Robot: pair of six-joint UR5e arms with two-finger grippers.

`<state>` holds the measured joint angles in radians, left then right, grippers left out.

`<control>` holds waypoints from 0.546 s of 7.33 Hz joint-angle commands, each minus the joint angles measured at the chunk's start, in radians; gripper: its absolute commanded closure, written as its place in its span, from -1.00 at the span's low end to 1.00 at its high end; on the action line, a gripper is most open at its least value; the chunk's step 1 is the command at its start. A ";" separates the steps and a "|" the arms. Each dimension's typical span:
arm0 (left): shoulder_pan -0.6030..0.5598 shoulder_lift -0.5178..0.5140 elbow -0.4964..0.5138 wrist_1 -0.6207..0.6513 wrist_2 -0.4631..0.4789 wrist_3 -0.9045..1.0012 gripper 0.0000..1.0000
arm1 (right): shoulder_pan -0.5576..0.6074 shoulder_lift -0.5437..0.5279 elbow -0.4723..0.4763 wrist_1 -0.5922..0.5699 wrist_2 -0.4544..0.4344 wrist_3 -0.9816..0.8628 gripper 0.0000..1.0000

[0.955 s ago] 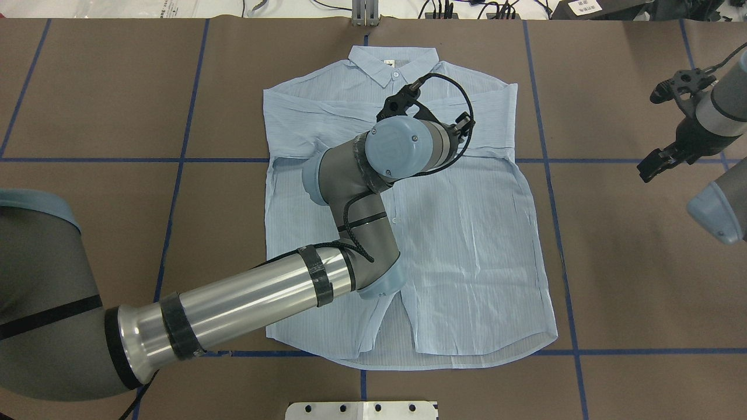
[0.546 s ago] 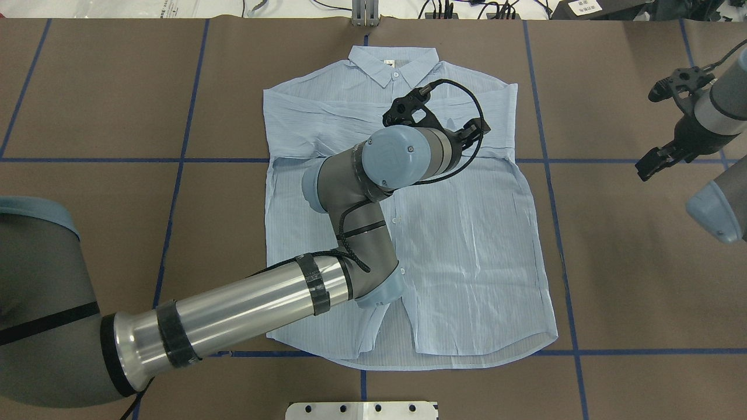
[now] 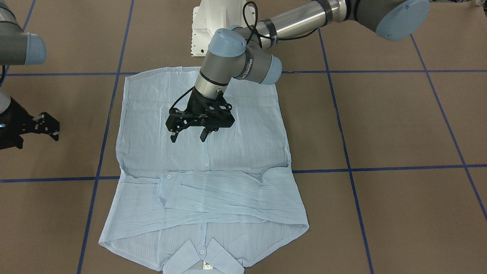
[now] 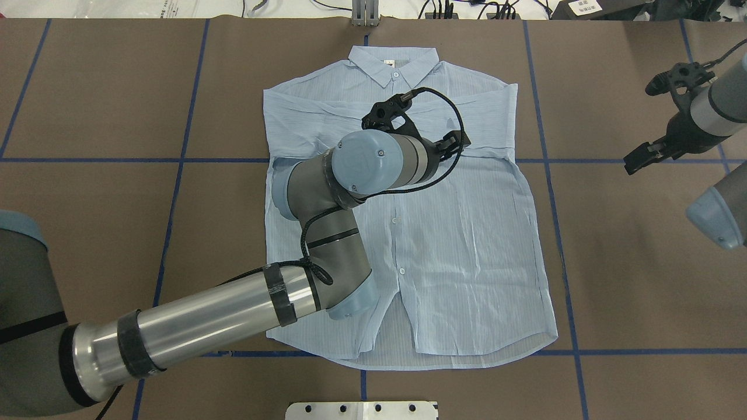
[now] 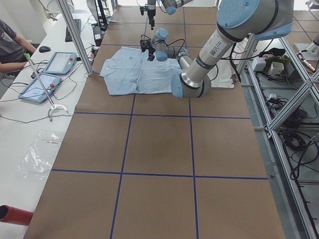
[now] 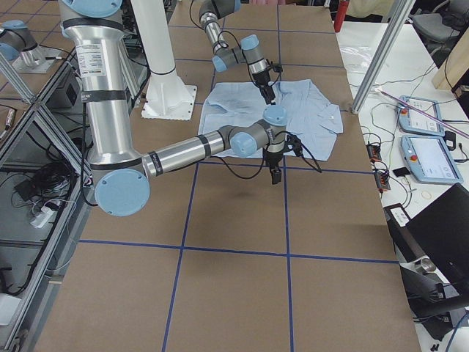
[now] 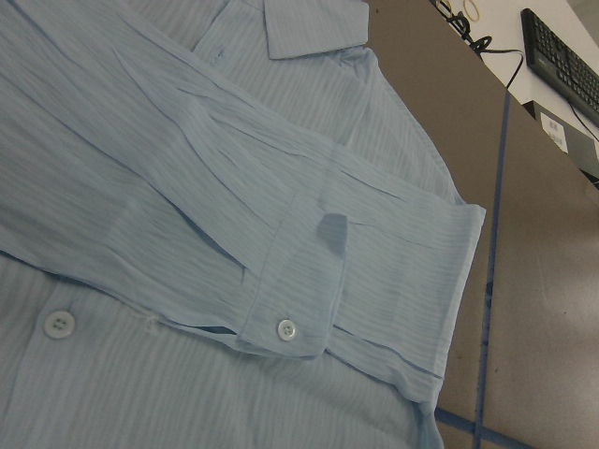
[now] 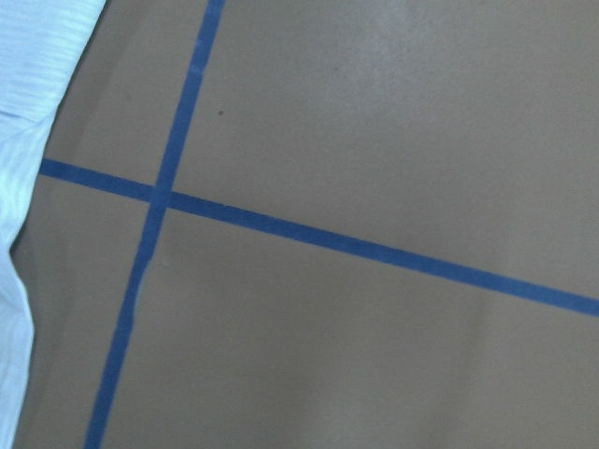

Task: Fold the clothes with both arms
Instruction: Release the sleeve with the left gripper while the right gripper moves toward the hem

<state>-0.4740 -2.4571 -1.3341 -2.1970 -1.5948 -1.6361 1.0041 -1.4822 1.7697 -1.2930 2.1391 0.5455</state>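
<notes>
The pale-blue striped shirt lies flat and front-up on the brown table, collar at the far edge. Both sleeves are folded across the chest, and a buttoned cuff lies on top. My left gripper hangs open just above the button line at mid-shirt, with nothing between its fingers. The left wrist view looks down on the folded sleeve and cuff button. My right gripper hovers open and empty over bare table to the right of the shirt. The right wrist view shows only the shirt's edge.
Blue tape lines divide the table into squares. The white pedestal base stands at the robot's edge of the table. A person sits at a side bench with tablets. Aluminium frame posts border the table.
The left arm's wrist has swung towards the view's left over the shirt, carrying its gripper along. The right gripper has drifted a little closer to the shirt. The shirt has not moved.
</notes>
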 commanded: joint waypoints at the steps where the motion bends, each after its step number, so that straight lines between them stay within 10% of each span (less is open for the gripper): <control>1: -0.003 0.275 -0.370 0.177 -0.055 0.159 -0.99 | -0.083 -0.102 0.090 0.138 0.002 0.208 -1.00; 4: -0.006 0.433 -0.506 0.264 -0.111 0.304 -1.00 | -0.313 -0.145 0.224 0.138 -0.142 0.511 -1.00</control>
<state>-0.4794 -2.0921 -1.7870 -1.9585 -1.6686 -1.4036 0.8143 -1.6174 1.9380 -1.1577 2.0871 0.9004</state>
